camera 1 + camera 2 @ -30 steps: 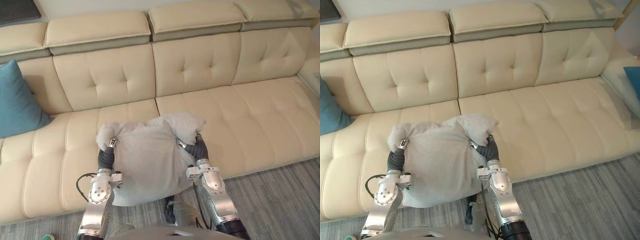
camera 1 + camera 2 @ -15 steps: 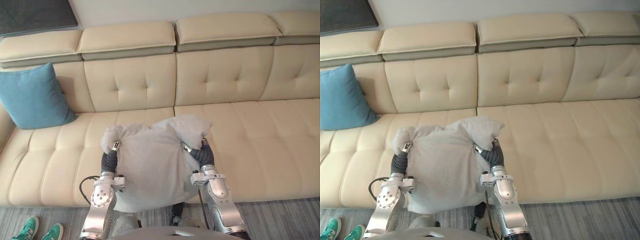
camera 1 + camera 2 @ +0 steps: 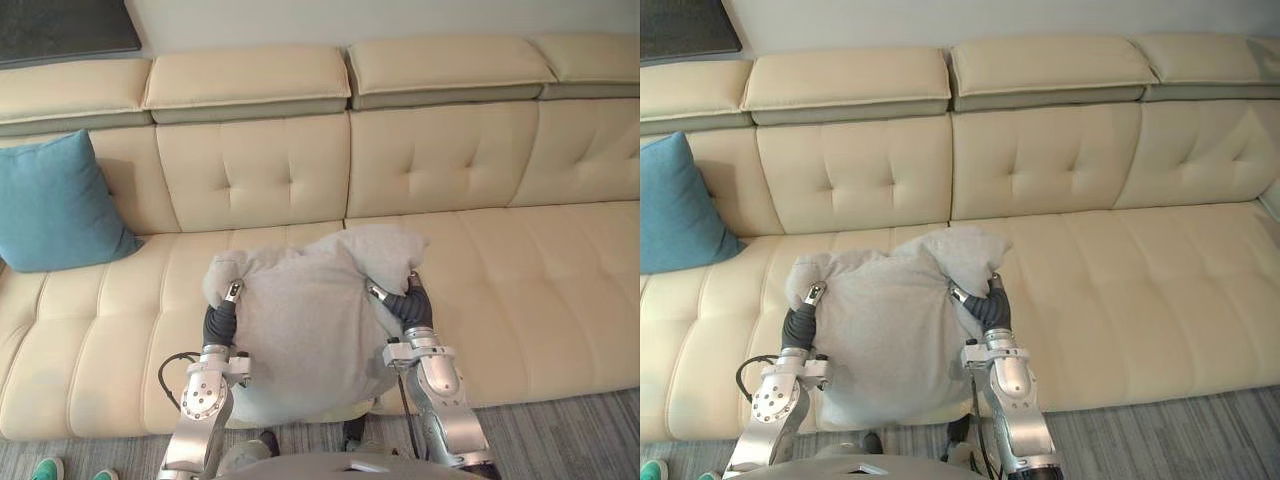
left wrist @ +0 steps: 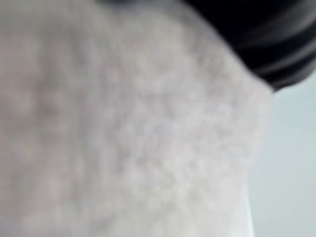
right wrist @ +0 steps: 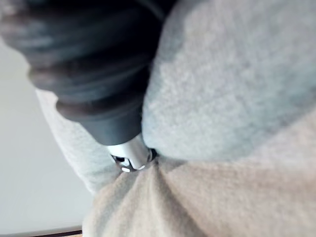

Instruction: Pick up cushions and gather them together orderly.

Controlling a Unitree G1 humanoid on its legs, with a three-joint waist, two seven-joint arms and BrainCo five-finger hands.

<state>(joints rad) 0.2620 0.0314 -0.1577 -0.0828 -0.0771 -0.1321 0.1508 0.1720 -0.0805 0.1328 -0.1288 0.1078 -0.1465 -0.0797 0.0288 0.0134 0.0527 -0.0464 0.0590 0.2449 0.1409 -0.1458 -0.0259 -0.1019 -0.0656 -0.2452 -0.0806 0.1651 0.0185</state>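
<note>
Left eye view, near to far: left hand and right hand, thumbs on front, each pinching one side of grey cushion. Hangs over front edge of cream sofa; runs lengthwise near to far; points bunched top corners at backrest. Far left, leaning on backrest: teal cushion.

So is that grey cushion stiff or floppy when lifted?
Probably soft and floppy: the grey cushion bunches and puckers where the left hand and right hand grip it. Likely light for its size, since two side grips hold it up.
</note>
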